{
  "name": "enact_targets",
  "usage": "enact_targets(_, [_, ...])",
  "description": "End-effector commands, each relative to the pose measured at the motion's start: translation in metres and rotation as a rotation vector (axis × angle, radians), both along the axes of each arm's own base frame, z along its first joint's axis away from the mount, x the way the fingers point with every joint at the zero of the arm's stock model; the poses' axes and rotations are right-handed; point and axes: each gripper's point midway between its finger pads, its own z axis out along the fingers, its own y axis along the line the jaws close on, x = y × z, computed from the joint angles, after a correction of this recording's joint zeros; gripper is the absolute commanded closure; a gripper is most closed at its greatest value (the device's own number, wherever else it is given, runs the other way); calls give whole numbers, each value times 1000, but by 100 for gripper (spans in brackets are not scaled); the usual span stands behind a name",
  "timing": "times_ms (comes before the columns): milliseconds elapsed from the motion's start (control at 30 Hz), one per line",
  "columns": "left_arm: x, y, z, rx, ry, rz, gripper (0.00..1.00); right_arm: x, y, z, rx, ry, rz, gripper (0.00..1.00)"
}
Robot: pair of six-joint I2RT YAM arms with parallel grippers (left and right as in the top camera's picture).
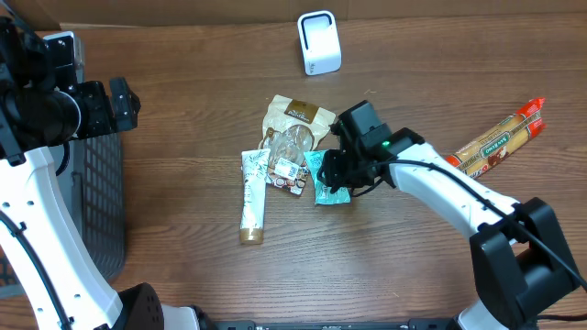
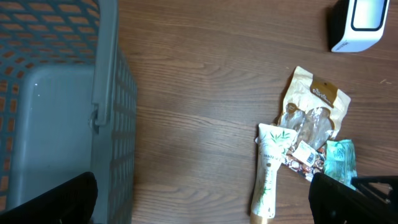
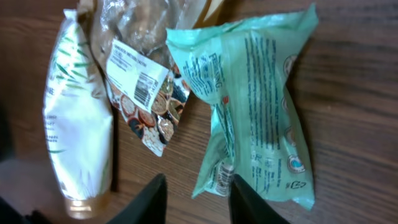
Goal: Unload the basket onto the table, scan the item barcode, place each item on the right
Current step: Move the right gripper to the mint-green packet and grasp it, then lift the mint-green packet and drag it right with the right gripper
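Right claw (image 3: 198,190) narrowed astride green packet (image 3: 255,106) corner at lower centre, grip cannot be told; left claw (image 2: 202,186) wide

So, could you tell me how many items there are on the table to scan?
4: tube, cookie bag and green packet side by side in the middle, long red pack far right. More may be hidden beneath.

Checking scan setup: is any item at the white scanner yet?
No, the scanner stands apart, with bare wood between it and the nearest item, the cookie bag.
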Motion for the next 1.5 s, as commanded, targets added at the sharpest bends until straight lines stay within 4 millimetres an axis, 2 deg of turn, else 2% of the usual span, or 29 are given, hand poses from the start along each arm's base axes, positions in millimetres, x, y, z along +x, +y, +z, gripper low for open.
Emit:
enact_targets(0, [-3,2,0,18,4,-13,0,19,-11,-2,-84,-55,-130,89])
enact_targets(200, [-3,2,0,18,4,-13,0,26,-12,-10,-123,-81,-171,94])
enact_targets(333, [-3,2,0,18,4,-13,0,21,-13,-34,-147,-3,-246,96])
enact_targets(500, [-3,2,0,18,4,-13,1,2,-1,-68,-147,137,-282,96])
enact_targets(600, [-3,2,0,18,4,-13,0,-2,3,-77,-136,174,-285,96])
enact_targets(667, [-3,2,0,18,4,-13,0,-1,1,-77,-135,179,-292,87])
enact_targets(900, [-3,2,0,18,4,-13,0,-3,0,-78,-140,185,-292,44])
enact_targets(1000, [-3,2,0,18,4,-13,1,-3,0,-77,-140,185,-292,39])
enact_targets(1100, [-3,2,0,18,4,-13,0,2,3,-69,-143,158,-245,39])
enact_targets(1200, [-3,2,0,18,4,-13,0,14,-3,-47,-187,93,-174,39])
enact_targets(1233, [-3,2,0,18,4,-13,1,23,-4,-22,-210,33,-68,39])
enact_targets(1267, [-3,2,0,18,4,-13,0,25,-2,-12,-212,14,-17,39])
enact_targets(1367, [-3,2,0,18,4,-13,0,23,2,12,-221,-14,116,40])
enact_targets(1467, [-3,2,0,18,4,-13,0,14,8,18,-208,11,148,39])
